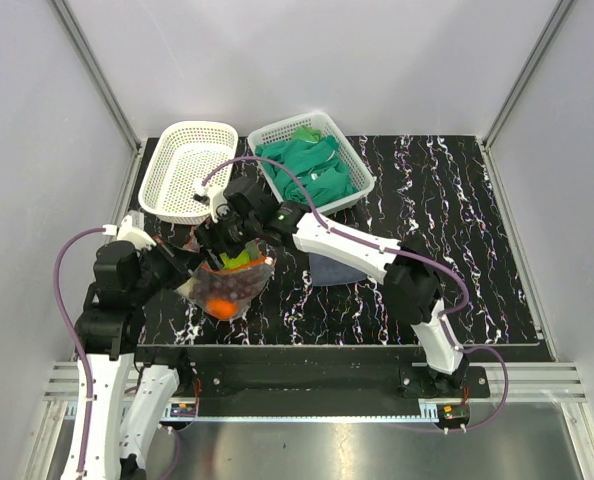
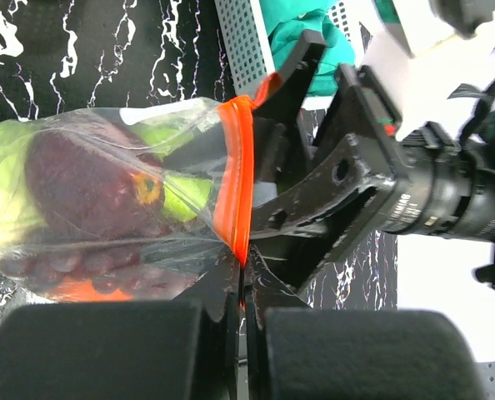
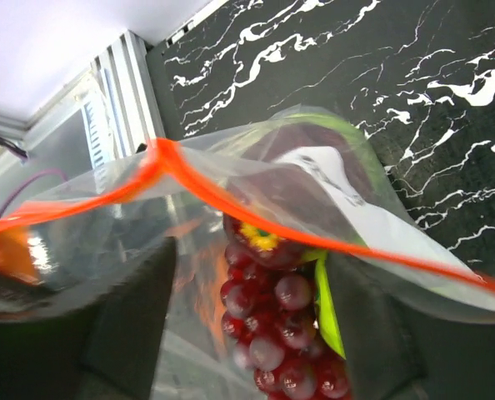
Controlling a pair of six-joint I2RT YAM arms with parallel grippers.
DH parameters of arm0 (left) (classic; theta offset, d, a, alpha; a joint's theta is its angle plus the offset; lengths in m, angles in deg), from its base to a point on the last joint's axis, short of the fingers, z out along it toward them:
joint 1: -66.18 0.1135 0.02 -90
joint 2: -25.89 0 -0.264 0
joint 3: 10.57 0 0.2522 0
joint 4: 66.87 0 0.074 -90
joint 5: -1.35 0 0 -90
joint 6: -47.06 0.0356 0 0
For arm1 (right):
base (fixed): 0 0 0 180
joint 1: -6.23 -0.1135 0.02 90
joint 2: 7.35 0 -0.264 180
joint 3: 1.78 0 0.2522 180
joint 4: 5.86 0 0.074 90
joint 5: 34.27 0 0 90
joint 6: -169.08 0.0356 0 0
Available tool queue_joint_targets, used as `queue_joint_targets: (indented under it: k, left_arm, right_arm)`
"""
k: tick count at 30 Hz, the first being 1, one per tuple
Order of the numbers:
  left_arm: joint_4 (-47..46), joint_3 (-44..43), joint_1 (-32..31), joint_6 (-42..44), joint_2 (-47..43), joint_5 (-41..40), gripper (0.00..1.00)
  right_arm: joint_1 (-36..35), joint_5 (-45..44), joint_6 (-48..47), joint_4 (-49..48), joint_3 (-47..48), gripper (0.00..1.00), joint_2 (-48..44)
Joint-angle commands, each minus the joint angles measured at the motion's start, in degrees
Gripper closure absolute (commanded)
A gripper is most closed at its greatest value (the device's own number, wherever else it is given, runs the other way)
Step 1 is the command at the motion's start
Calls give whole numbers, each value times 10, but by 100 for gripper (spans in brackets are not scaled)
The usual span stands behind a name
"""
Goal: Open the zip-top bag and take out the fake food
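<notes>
Left fingers (image 2: pixel 106 350) clamp the zip-top bag (image 2: pixel 106 192) at its mouth, facing splayed right fingers (image 2: pixel 302 67).

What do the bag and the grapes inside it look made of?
The zip-top bag: thin clear plastic film, glossy and creased, contents visible through it. Its zip strip: thicker orange-red plastic, seemingly. The grapes: probably moulded plastic, smooth with hard shiny highlights.

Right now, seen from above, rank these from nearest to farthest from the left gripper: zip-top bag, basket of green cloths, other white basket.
1. The zip-top bag, pinched in the left gripper.
2. The other white basket, back left.
3. The basket of green cloths, back centre.
</notes>
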Motion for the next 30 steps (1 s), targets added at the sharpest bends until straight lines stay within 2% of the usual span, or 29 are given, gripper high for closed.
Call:
queue_joint_targets:
  k: [1, 10, 14, 24, 30]
  left_arm:
    - [-74, -13, 0, -2, 6, 24, 100]
    - [-107, 17, 0, -10, 21, 29, 100]
    - [-117, 24, 0, -12, 28, 31, 100]
    - [-123, 42, 0, -9, 24, 25, 100]
    - [-115, 53, 0, -8, 9, 14, 100]
  right_arm:
    - [1, 32, 7, -82, -22, 14, -3]
    - [-1, 22, 33, -148, -32, 2, 33]
    - [-8, -14, 24, -159, -19, 0, 59]
    - [-22, -89, 19, -191, -14, 2, 103]
    - [-22, -104, 9, -194, -14, 14, 117]
